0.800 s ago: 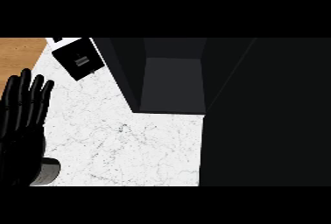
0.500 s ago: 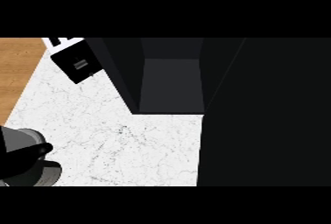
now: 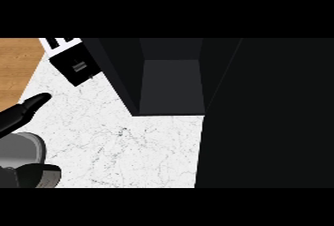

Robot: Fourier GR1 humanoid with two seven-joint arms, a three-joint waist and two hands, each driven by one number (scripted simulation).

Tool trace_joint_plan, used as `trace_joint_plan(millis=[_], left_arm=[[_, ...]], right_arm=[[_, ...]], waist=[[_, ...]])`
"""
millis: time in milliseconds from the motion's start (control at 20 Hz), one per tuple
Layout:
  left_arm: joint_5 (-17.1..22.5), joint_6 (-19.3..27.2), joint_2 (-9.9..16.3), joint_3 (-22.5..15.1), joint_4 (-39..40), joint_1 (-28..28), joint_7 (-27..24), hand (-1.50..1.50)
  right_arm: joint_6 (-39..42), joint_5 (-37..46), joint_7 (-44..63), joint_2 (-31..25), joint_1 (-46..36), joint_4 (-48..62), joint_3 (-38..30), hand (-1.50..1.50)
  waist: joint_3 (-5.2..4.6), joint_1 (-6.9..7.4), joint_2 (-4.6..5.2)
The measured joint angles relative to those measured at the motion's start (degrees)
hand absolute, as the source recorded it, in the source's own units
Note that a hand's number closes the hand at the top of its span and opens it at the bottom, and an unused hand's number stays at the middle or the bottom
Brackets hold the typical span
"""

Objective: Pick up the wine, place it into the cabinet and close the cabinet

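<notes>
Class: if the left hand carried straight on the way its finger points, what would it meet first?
The left hand points up and right, so probably the small black box beside the cabinet; height is unclear.

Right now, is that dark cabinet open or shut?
Open: the dark cabinet shows its grey inside floor between dark side walls, and nothing sits inside it.

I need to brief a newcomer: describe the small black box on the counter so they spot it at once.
Start at the white marble counter and go to its far left corner, beside the wooden floor. The small black box lies there, left of the open dark cabinet. Alone, it carries a small pale label.
</notes>
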Motion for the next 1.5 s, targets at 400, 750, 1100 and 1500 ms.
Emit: trace_joint_plan(millis=[400, 750, 1100, 1500], left_arm=[[-14.16, 6.05, -0.80, -7.05, -3.79, -7.94, 15.88, -1.50], [-23.93, 7.13, -2.77, -11.55, -5.80, -12.32, 25.08, -1.50], [-31.73, 6.40, -4.01, -12.78, -7.53, -15.34, 30.93, -1.50], [-38.07, 4.90, -4.21, -13.02, -10.21, -16.30, 34.85, -1.50]], right_arm=[[-1.04, 1.44, 4.26, 0.44, 0.84, -2.78, 3.36, -1.50], [-3.37, 2.84, 8.21, 1.21, 0.12, -4.37, 7.16, -1.50], [-5.37, 3.56, 10.03, 1.04, -0.80, -4.79, 8.80, -1.50], [-6.85, 3.83, 13.10, -0.20, -2.60, -5.30, 8.77, -1.50]], waist=[[0.04, 0.25, 0.01], [0.01, 0.30, -0.08], [0.01, 0.26, -0.12], [0.00, 0.22, -0.17]])
